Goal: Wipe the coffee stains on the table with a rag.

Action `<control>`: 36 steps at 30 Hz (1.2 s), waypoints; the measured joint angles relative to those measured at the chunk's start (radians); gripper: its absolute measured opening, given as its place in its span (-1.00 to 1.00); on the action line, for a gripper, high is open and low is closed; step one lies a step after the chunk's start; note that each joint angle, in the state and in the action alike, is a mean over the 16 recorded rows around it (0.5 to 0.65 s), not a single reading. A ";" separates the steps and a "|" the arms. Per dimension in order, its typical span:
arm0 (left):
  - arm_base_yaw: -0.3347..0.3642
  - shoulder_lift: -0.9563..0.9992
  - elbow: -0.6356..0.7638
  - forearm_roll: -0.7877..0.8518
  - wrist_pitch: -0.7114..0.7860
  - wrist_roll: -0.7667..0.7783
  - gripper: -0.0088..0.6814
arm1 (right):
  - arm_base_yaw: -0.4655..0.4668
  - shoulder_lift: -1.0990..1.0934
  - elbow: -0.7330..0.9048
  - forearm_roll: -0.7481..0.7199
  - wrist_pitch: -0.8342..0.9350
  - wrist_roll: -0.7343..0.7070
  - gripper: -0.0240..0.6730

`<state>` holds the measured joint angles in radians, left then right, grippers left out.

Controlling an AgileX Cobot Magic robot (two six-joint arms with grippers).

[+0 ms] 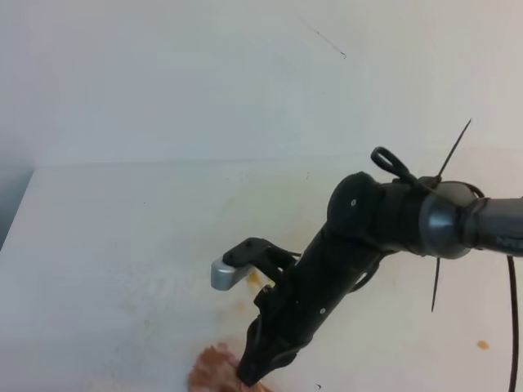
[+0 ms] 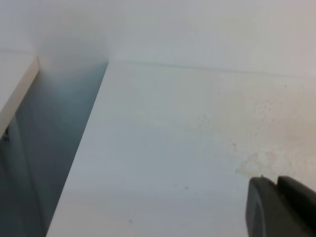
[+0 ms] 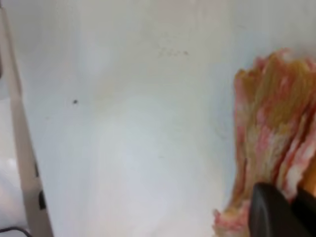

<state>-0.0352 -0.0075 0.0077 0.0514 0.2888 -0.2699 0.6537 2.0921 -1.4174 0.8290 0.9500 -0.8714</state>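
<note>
The rag is a pinkish-tan wad tinted orange-brown, lying on the white table at the bottom edge of the high view. My right gripper reaches across from the right, points down and is shut on the rag's right side. In the right wrist view the rag hangs in folds by a dark finger. A small amber coffee stain shows beside the right arm, with faint yellowish smears around it. A tiny amber dot lies far right. The left wrist view shows dark fingertips over faint stains.
The table's left edge drops to a grey gap; the left wrist view shows that gap and a second white surface beyond it. A white wall rises behind the table. Black cable ties stick out from the right arm.
</note>
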 joint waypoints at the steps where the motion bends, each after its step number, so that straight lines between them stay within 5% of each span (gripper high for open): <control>1: 0.000 0.000 0.000 0.000 0.000 0.000 -0.98 | 0.003 0.007 0.007 -0.006 -0.017 0.011 -0.90; 12: 0.000 -0.002 0.002 0.000 -0.001 0.000 -0.98 | -0.016 0.075 0.023 -0.027 -0.219 0.110 -0.90; 21: 0.000 -0.006 0.006 0.000 -0.003 0.000 -0.98 | -0.122 0.090 -0.006 -0.024 -0.336 0.165 -0.90; 36: 0.000 0.006 -0.006 0.000 0.003 0.000 -0.99 | -0.347 0.071 -0.026 -0.060 -0.247 0.164 -0.90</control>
<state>-0.0354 -0.0019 0.0019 0.0517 0.2915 -0.2699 0.3063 2.1631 -1.4437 0.7686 0.7033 -0.7071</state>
